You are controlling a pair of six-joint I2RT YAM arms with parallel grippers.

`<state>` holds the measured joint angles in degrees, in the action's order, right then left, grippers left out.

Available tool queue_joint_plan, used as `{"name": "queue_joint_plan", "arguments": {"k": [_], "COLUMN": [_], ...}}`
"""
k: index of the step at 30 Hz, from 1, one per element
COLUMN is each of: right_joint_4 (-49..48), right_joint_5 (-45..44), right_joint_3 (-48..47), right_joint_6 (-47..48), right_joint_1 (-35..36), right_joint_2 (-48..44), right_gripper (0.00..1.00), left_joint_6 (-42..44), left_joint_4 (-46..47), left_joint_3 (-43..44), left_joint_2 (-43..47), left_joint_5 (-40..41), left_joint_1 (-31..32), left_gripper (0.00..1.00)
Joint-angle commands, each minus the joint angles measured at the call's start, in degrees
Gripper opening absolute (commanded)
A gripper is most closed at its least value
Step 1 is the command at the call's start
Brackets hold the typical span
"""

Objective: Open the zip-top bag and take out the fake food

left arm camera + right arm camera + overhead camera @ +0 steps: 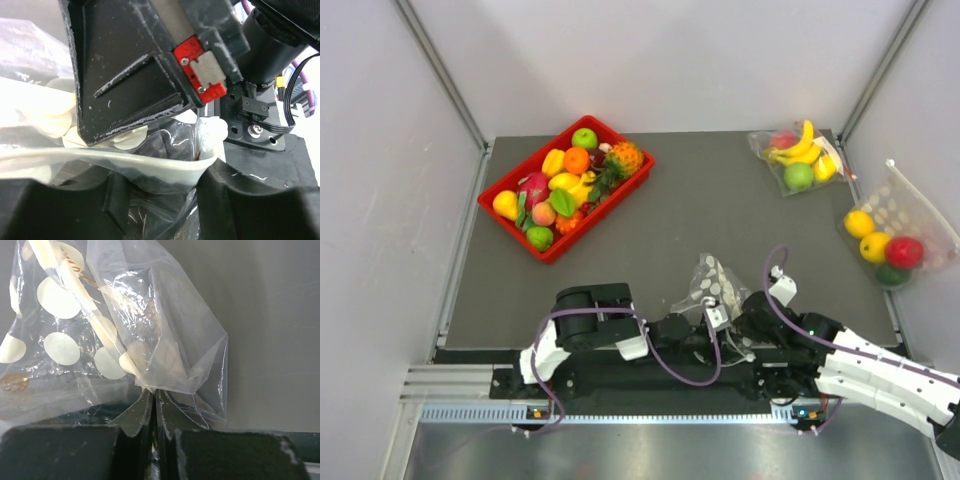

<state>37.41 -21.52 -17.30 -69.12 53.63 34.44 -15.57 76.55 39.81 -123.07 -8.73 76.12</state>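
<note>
the zip-top bag (713,283) is bunched at the lower centre of the top view. the right hand (152,400) is pinched tight on a thin film fold. the left hand (162,200) can't be judged either way. if pulled now, the film could be torn or lost from the pinch.

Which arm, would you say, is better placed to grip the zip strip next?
Left, probably: the left gripper is open around the zip-top bag's white strip; the right gripper is shut on its plastic.
</note>
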Motion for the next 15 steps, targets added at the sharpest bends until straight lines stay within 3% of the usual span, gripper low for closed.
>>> {"name": "queue_joint_plan", "arguments": {"k": [1, 11, 15], "right_joint_4": [-1.0, 3.4, 2.2], "right_joint_5": [0.1, -8.6, -9.0], "right_joint_3": [-0.1, -3.5, -4.9], "right_joint_6": [-0.3, 1.3, 4.3], "right_joint_1": [1.0, 0.6, 0.2], "right_joint_2": [-0.9, -3.5, -0.9], "right_gripper": [0.00, 0.00, 0.03], "left_joint_6": [-0.4, 0.5, 1.4], "left_joint_4": [20.7, 19.9, 16.6], "left_joint_3": [-1.0, -14.9, -15.6], "left_joint_2": [0.8, 9.0, 11.0], "left_joint_5": [0.7, 3.7, 5.6], "left_joint_1": [0.2, -0.1, -0.2], "left_gripper": [0.17, 0.20, 0.20]}}
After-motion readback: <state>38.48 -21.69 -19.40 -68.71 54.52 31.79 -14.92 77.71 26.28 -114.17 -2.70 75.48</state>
